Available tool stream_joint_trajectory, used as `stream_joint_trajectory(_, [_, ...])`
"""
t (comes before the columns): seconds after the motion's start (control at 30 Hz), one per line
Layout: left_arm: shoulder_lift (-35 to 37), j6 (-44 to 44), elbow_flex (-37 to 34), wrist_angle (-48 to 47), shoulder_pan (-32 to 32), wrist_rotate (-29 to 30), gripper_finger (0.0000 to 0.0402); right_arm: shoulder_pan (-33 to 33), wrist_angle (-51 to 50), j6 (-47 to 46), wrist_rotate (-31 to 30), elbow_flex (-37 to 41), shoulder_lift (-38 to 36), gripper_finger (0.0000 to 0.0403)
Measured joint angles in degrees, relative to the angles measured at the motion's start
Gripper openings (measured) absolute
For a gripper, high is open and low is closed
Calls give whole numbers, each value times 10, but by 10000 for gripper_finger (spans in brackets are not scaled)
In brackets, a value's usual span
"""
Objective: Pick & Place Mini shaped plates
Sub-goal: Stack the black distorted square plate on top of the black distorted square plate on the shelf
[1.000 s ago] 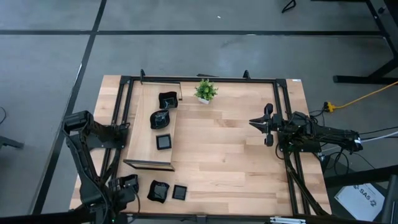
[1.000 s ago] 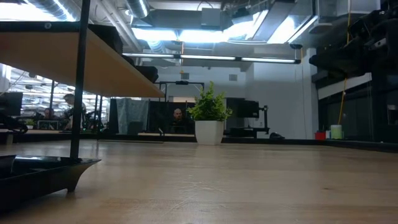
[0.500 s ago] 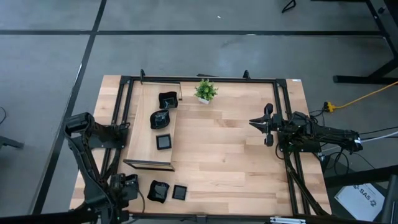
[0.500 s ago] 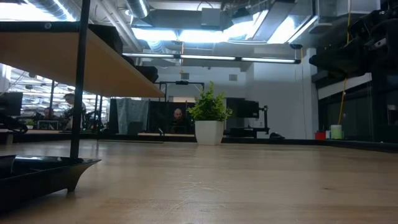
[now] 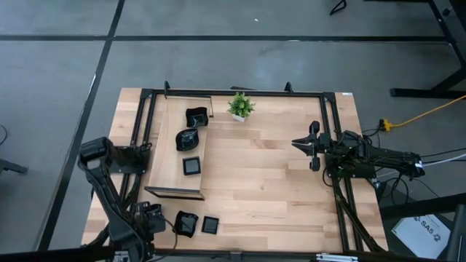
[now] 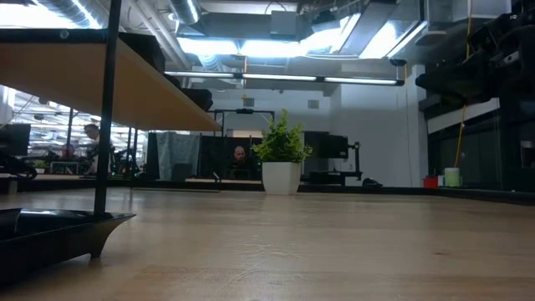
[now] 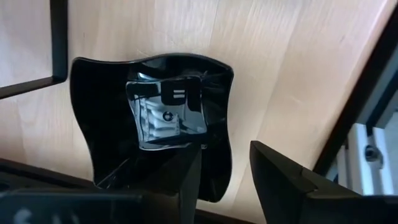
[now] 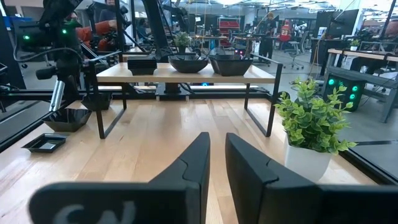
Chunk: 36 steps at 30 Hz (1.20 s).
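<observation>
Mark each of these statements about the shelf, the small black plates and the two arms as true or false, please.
1. Three black plates sit on the raised wooden shelf. True: a square plate and two rounded ones lie on it.
2. The left gripper is over the potted plant. False: it is at the table's front left corner, with one finger inside a wavy-rimmed plate and the other outside its rim.
3. The right gripper is holding a plate. False: it hovers empty over the right side of the table.
4. Two plates lie on the table in front of the shelf. True: the wavy-rimmed plate and a small square plate.
</observation>
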State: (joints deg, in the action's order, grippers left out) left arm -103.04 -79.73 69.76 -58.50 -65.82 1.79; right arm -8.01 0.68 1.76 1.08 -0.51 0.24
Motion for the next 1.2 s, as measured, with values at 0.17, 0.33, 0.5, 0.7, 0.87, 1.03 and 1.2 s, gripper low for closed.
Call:
stream_joint_trajectory(0.17, [-10, 0, 0, 0, 0, 0, 128, 0, 0, 0, 0, 0, 0, 53])
stream_joint_trajectory(0.33, [-19, 6, 0, 0, 0, 0, 127, 0, 0, 0, 0, 0, 0, 53])
stream_joint_trajectory(0.5, [-21, 6, 0, 0, 0, 6, 126, 0, 0, 0, 0, 0, 0, 53])
stream_joint_trajectory(0.7, [-21, 10, 0, 0, 0, 12, 84, 0, 0, 0, 0, 0, 0, 53])
stream_joint_trajectory(0.87, [-21, 10, 0, 0, 0, 12, 27, 0, 0, 0, 0, 0, 0, 53])
stream_joint_trajectory(1.03, [-19, 9, 0, 0, 0, 12, 6, 0, 0, 0, 0, 0, 0, 53])
stream_joint_trajectory(1.2, [-8, -5, 0, 0, 0, 12, 4, 0, 0, 0, 0, 0, 0, 53])
